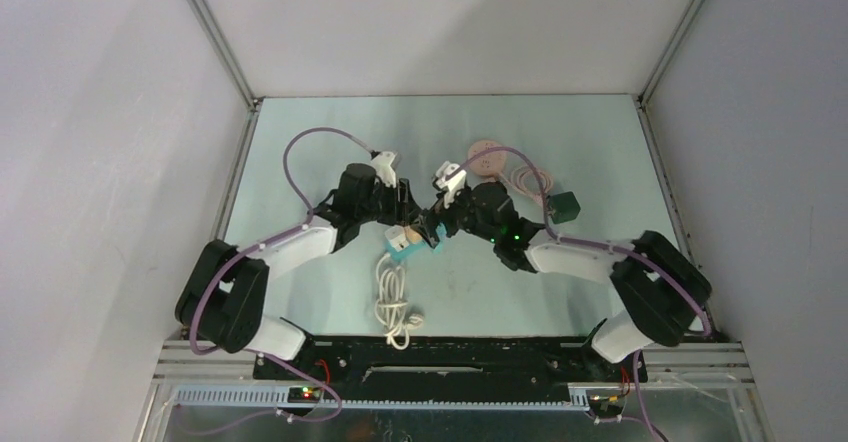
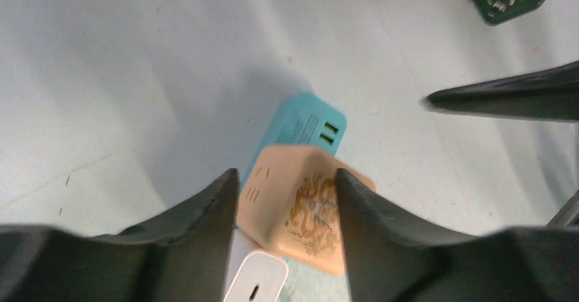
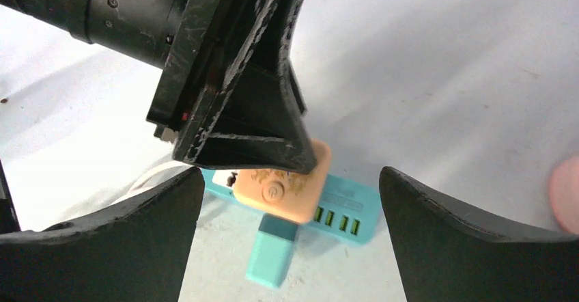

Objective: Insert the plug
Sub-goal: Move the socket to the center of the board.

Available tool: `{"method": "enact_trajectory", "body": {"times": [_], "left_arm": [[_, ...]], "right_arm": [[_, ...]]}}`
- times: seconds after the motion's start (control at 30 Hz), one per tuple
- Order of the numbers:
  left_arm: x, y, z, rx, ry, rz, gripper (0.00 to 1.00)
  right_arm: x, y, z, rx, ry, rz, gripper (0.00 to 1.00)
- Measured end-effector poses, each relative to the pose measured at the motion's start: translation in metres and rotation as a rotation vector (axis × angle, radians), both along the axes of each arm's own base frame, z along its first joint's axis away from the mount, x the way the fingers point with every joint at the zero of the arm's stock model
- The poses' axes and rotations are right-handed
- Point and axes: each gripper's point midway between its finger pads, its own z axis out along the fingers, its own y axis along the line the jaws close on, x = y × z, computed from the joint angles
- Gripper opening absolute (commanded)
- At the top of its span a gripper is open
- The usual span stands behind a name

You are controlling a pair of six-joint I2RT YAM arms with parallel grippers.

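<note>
A peach plug (image 2: 293, 199) with a gold pattern sits on top of a teal power strip (image 2: 300, 121) with green USB ports. My left gripper (image 2: 285, 173) straddles the plug from above, fingers close beside it, a thin gap showing on the left side, so it is open. From the right wrist the same plug (image 3: 287, 193) shows on the strip (image 3: 348, 210), its top covered by the left arm's finger (image 3: 252, 124). My right gripper (image 3: 292, 173) hangs wide open above the strip, holding nothing. From above, both grippers meet over the plug (image 1: 400, 237).
A white charger (image 2: 256, 281) is plugged in beside the peach plug. A small teal block (image 3: 273, 251) lies against the strip's near side. The strip's white cable (image 1: 392, 297) coils toward the arm bases. A green adapter (image 1: 565, 206) and a pink disc (image 1: 488, 157) lie behind the right arm.
</note>
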Motion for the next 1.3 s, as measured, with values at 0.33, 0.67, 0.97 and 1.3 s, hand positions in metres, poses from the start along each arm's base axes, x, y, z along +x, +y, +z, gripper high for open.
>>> {"method": "enact_trajectory", "body": {"times": [0.33, 0.67, 0.97, 1.3], "left_arm": [[-0.011, 0.032, 0.044, 0.055, -0.068, 0.11, 1.0], [-0.002, 0.079, 0.119, 0.04, -0.29, 0.344, 1.0], [-0.008, 0.085, 0.105, 0.074, -0.231, 0.337, 1.0], [-0.016, 0.076, 0.106, 0.034, -0.219, 0.284, 1.0]], "right_arm": [[0.021, -0.091, 0.074, 0.068, -0.042, -0.328, 1.0], [0.083, -0.242, 0.019, 0.082, 0.267, -0.806, 1.0], [0.174, -0.229, -0.021, 0.025, 0.516, -0.807, 0.99], [0.256, -0.205, -0.095, -0.016, 0.746, -0.749, 0.91]]}}
